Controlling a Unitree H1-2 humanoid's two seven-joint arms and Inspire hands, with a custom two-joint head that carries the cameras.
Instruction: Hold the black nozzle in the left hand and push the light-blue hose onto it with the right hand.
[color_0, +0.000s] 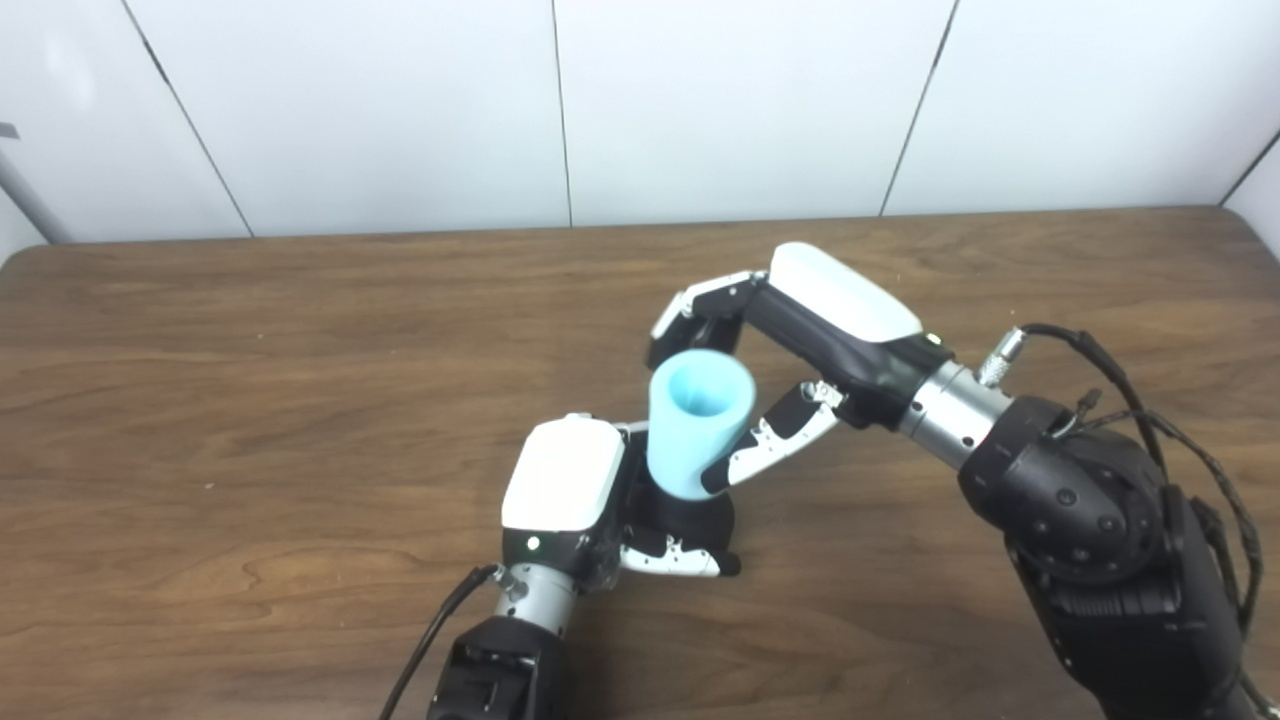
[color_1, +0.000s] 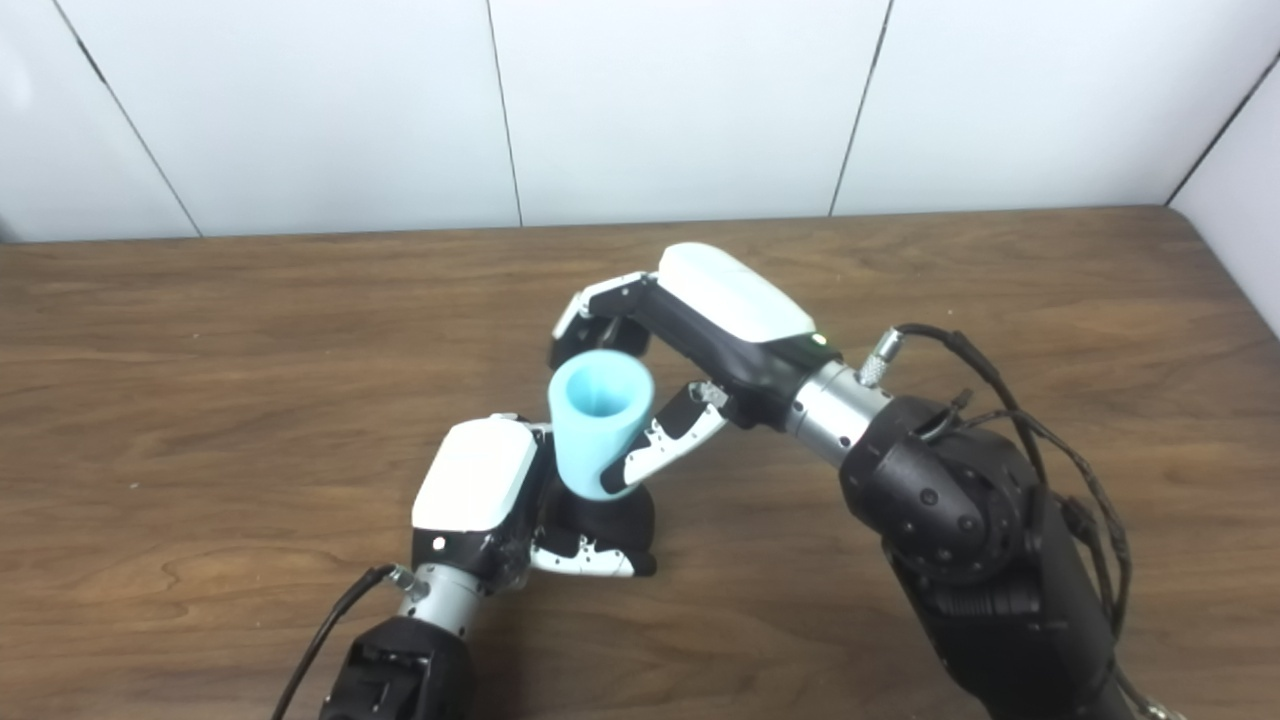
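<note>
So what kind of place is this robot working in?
Probably a lab or test bench: a bare wooden table against plain white wall panels, with only the light-blue hose and black nozzle held in the two hands.

Nothing readable showing anywhere: no text, labels, brands, numbers or signs.
</note>
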